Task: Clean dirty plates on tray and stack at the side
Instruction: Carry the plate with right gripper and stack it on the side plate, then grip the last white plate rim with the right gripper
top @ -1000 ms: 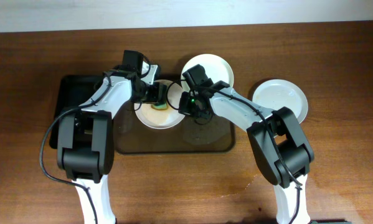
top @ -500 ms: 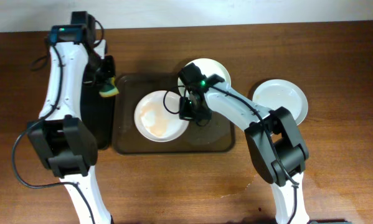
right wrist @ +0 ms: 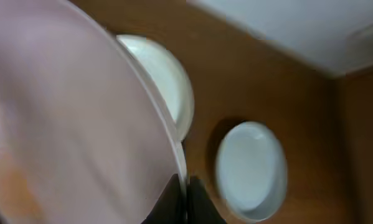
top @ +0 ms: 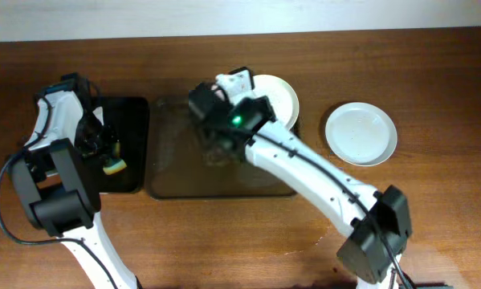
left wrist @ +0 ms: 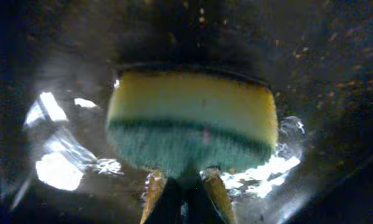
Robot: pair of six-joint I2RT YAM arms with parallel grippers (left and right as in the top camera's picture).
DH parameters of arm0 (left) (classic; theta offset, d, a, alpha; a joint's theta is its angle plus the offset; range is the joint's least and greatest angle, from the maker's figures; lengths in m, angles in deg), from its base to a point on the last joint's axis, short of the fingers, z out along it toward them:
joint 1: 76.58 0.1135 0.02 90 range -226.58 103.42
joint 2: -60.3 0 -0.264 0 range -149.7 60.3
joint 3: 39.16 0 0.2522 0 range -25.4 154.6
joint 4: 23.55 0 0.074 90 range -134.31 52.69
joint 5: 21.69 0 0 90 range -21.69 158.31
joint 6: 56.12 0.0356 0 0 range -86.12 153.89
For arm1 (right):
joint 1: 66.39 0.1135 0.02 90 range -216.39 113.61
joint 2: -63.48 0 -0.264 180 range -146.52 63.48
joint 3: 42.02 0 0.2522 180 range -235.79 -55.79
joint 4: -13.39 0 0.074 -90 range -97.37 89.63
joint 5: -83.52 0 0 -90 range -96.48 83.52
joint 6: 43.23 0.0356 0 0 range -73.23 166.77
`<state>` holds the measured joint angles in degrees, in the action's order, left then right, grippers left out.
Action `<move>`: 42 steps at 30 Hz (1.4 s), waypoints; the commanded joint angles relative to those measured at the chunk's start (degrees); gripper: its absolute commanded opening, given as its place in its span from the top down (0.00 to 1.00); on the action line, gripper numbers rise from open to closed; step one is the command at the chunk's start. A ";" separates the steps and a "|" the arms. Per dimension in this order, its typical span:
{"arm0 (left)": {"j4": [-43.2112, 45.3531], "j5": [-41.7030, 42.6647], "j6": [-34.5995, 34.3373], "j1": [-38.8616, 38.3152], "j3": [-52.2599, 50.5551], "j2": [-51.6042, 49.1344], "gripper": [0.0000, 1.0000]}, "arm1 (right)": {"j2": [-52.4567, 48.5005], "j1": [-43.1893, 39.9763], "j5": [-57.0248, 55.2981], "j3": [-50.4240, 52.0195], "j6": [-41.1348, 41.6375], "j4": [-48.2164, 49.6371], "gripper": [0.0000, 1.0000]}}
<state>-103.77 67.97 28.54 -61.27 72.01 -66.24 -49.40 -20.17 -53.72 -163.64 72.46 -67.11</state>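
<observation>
The right pincer (right wrist: 185,186) is closed on the rim of a plate (right wrist: 68,124), which is tilted and fills the wrist view, with a faint orange-brown smear low on its face. Beyond it, a second plate (top: 280,96) lies at the far right corner of the brown tray (top: 184,172). A third plate (top: 360,134) sits on the desk (top: 433,209), to the right of that tray. The left pincer (left wrist: 185,182) grips a yellow-and-green sponge (left wrist: 192,118) over the wet black tray (top: 132,120).
</observation>
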 commanded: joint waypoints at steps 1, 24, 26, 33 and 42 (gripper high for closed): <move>4.09 0.57 1.03 -0.28 -4.92 0.04 0.99 | 1.62 4.52 -21.16 -1.18 0.02 -0.13 0.96; 5.22 0.55 1.05 -0.31 -5.62 0.04 0.99 | 12.17 -53.75 35.52 5.77 -0.22 -5.68 0.96; 5.38 0.55 1.05 -0.31 -5.62 0.04 0.99 | 8.37 -56.85 35.54 8.50 -0.22 -4.63 0.96; 5.81 0.57 1.05 -0.28 -5.62 0.04 1.00 | -2.32 -57.66 38.62 15.43 -1.51 4.44 0.75; 5.81 0.57 1.05 -0.31 -5.62 0.04 1.00 | -1.44 -41.42 55.08 3.89 -0.90 10.54 0.49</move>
<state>-99.00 67.86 28.54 -61.45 67.85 -65.12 -51.52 -68.89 -3.69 -158.13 68.22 -60.51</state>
